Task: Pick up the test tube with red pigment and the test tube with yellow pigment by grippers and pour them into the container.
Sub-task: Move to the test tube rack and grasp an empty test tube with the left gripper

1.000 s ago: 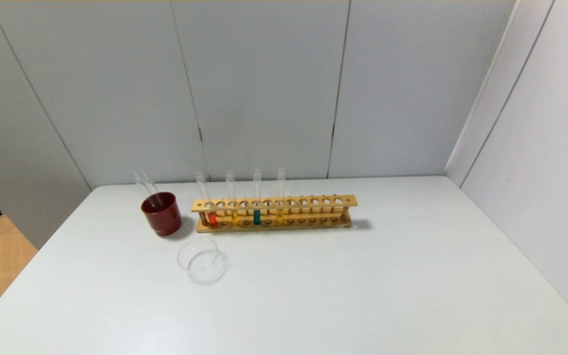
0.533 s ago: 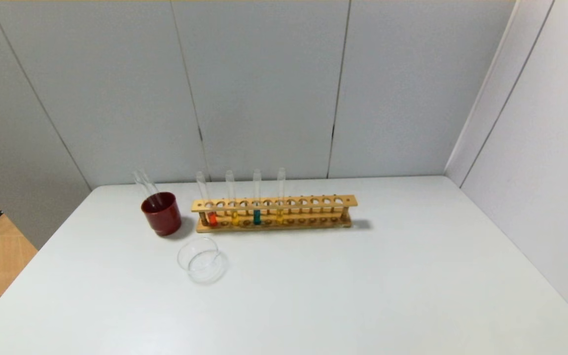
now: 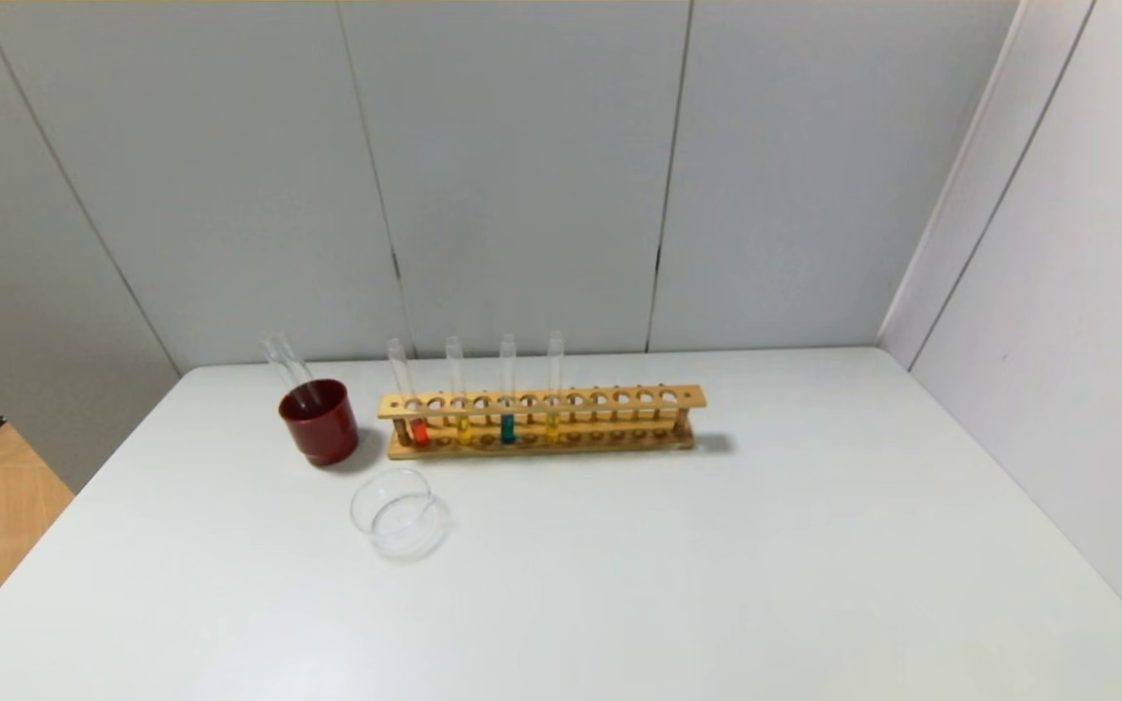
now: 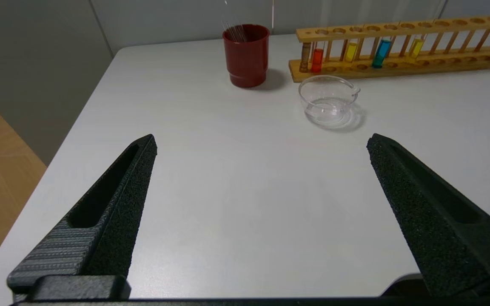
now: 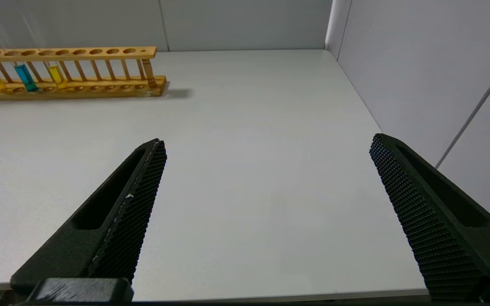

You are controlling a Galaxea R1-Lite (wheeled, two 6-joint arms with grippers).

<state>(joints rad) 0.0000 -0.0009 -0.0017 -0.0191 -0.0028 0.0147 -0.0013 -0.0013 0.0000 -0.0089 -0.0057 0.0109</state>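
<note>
Nothing moved since earlier: left gripper (image 4: 262, 142) and right gripper (image 5: 266, 144) both wide apart, empty, above table (image 3: 717, 565).

Container (image 3: 398, 514) before rack (image 3: 542, 421) (cup (image 3: 318, 421) leftward)

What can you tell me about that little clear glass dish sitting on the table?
The container is a small, low, round dish of clear glass with a pouring lip on its rim. It stands upright on the white table, in front of the wooden rack and beside the dark red cup, touching neither. It looks empty of colour; whether it holds clear liquid cannot be told. Neither gripper is near it.
</note>
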